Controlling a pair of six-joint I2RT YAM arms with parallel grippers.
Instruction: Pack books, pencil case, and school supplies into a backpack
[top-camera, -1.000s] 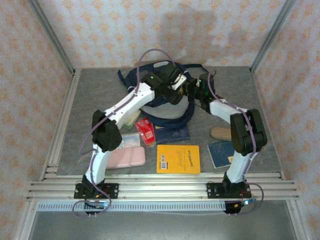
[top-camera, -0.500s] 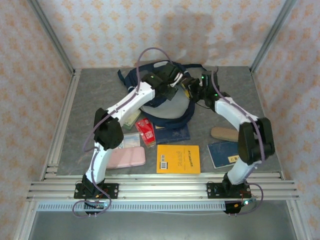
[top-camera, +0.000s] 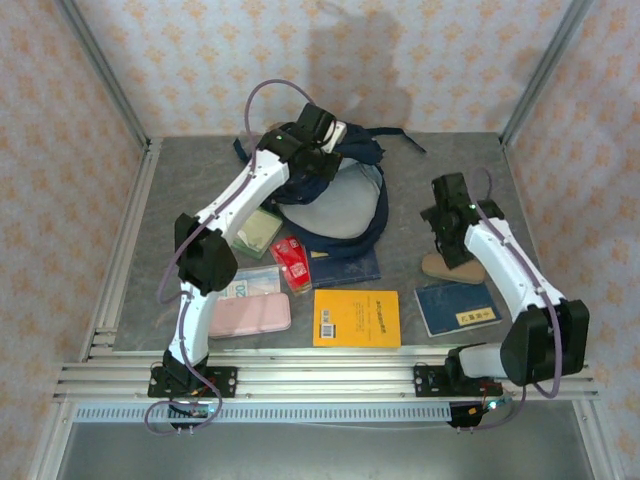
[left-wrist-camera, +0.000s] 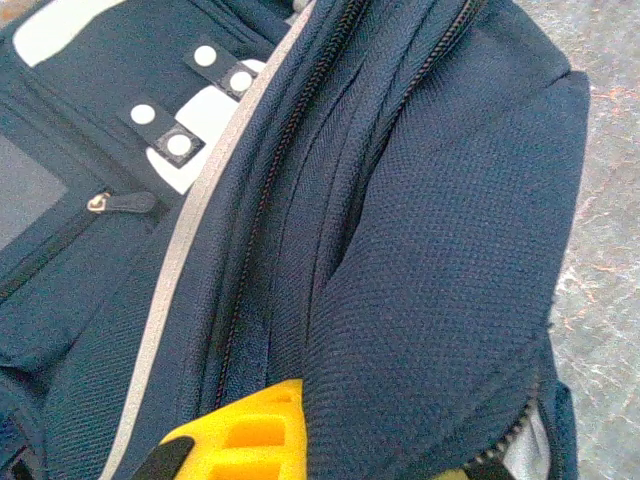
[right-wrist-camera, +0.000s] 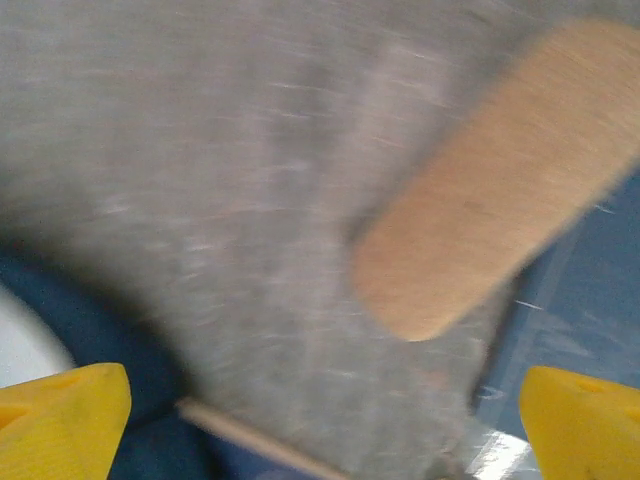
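Packing not begun; backpack (top-camera: 335, 205) lay far centre.
I had the left jaws clenched on backpack fabric and the right jaws released above the tan piece (top-camera: 452, 268); books (top-camera: 356, 318), pencil case (top-camera: 250, 316) and packets (top-camera: 292, 262) lay unpacked on the near counter (top-camera: 200, 190).

No legible txt; barcode (top-camera: 325, 322) on yellow book (top-camera: 368, 318), digits unreadable

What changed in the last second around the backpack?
The right gripper left the backpack, opened and swung back toward the near right, now by the tan oblong piece. The left gripper closed on the backpack's top fabric and moved toward the far side. The orange-yellow book, pencil case and red packet lie where they were.
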